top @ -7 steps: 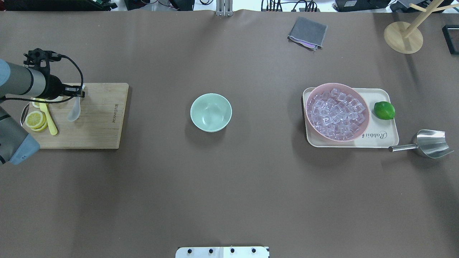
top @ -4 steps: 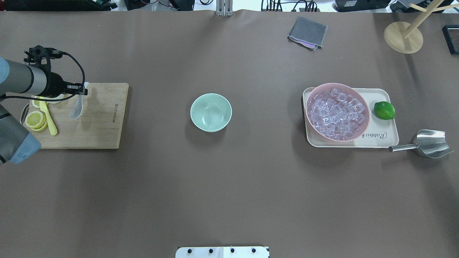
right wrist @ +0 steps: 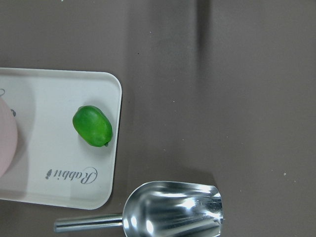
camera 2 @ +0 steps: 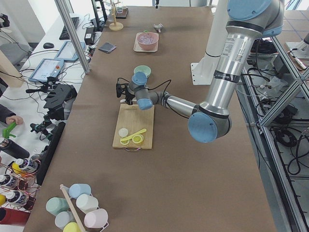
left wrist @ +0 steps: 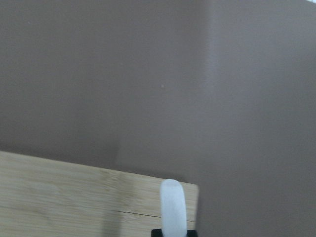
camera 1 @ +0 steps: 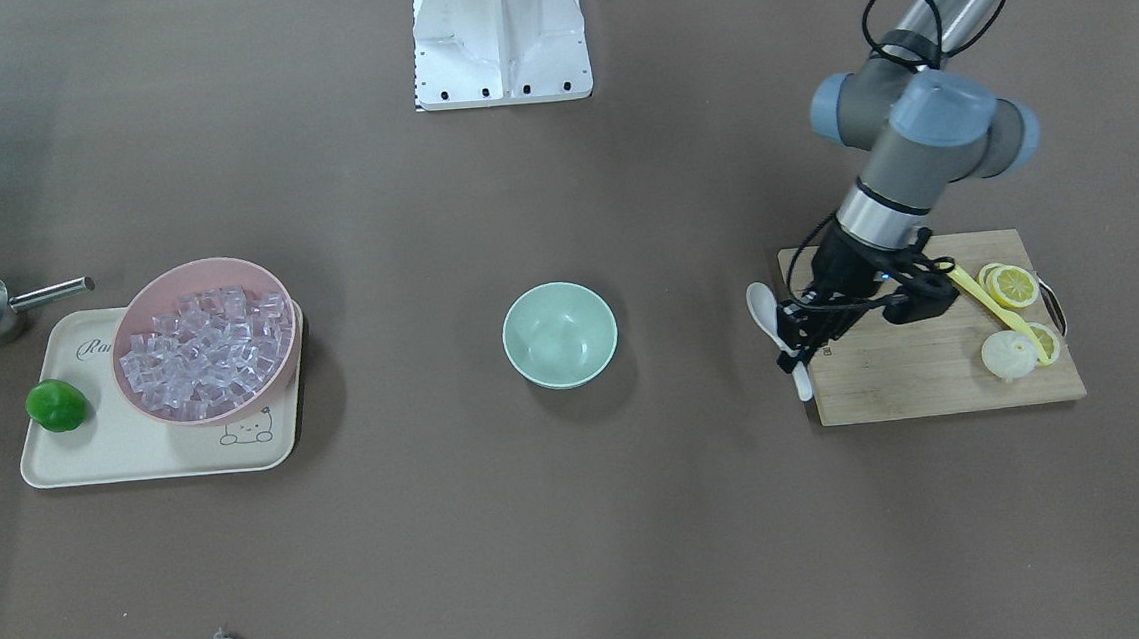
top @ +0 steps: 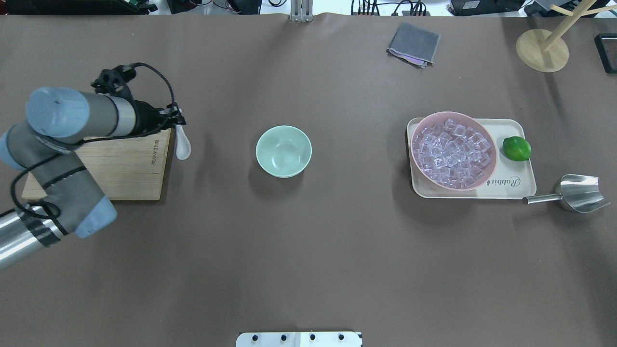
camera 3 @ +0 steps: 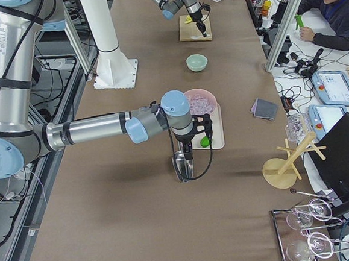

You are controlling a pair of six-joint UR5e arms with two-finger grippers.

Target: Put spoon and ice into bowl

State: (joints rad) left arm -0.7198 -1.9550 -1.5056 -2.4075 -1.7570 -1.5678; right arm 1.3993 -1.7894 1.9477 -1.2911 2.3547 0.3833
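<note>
**Delivery run: first item aboard**

The left claw (top: 174,121) is clamped on the spoon (top: 183,147) by its handle. The scoop end dangles just past the board (top: 130,168) edge, well short of the bowl (top: 270,144). The trick now: carry it level across the table, stop over the bowl's centre, and get low before letting go so it can't clatter off the rim. The ice (top: 453,152) sits heaped in the pink bowl (top: 423,123), untouched. The right claw (camera 3: 187,149) hangs over the scoop (right wrist: 173,210), open.

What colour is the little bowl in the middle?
The bowl is mint green, clearest in the overhead view.
</note>
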